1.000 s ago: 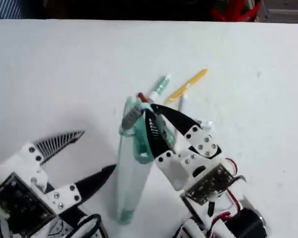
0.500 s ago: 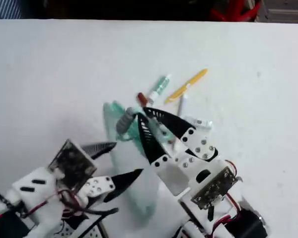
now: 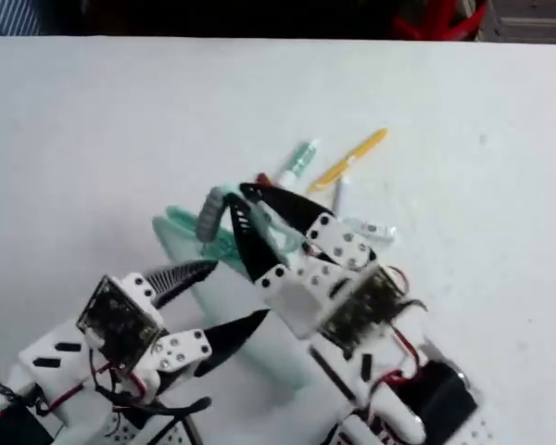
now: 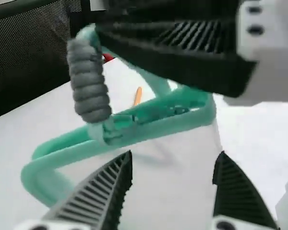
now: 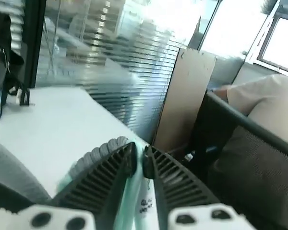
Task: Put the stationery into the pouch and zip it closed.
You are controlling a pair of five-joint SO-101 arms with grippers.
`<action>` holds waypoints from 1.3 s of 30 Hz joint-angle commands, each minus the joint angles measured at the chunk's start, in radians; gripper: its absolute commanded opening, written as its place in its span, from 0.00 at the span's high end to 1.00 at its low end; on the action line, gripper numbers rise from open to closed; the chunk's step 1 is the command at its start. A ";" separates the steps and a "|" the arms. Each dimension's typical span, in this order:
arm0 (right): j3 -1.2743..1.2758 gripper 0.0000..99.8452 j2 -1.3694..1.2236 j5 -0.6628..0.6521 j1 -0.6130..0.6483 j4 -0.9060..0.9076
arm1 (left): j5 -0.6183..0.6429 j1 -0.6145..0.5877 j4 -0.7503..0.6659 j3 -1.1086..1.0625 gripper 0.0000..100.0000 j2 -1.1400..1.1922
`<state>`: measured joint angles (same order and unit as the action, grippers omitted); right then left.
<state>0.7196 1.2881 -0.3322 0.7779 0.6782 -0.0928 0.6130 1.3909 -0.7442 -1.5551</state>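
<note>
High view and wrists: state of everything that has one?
Translucent pouch with mint-green trim: mouth open, handle loop gripped by the right tool.
Right tool: shut on the pouch's handle loop.
Left tool: open, at the pouch's body.
Yellow pen: lying on the white table, outside the pouch.
Green-capped marker: lying on the table, outside the pouch.

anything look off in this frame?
Yes. The pouch lies slanted between the arms, its green handle loop pinched by the right tool. The green pen and yellow pen lie loose on the table beyond it, not inside. The left tool is open at the pouch body.
</note>
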 commanded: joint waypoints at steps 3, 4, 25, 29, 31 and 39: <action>-0.150 0.98 -0.059 0.026 0.059 0.016 | 0.106 0.082 -0.100 0.049 0.73 0.019; -0.172 0.98 -0.087 0.026 0.068 0.019 | 0.123 0.108 -0.094 0.069 0.73 0.022; -0.605 0.98 -0.354 0.023 0.148 0.196 | 0.037 -0.033 0.041 0.066 0.73 0.018; -0.677 0.98 -0.369 0.023 0.147 0.226 | -0.026 -0.125 0.121 0.132 0.73 -0.045; -0.689 0.98 -0.395 0.023 0.147 0.231 | -0.075 -0.176 0.147 0.176 0.73 -0.120; -0.700 0.98 -0.469 0.028 0.148 0.226 | -0.184 -0.344 0.190 0.123 0.73 -0.272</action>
<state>0.0583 0.8278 -0.3122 0.9191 0.9175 -0.2601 0.3199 1.5627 -0.5938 -1.8267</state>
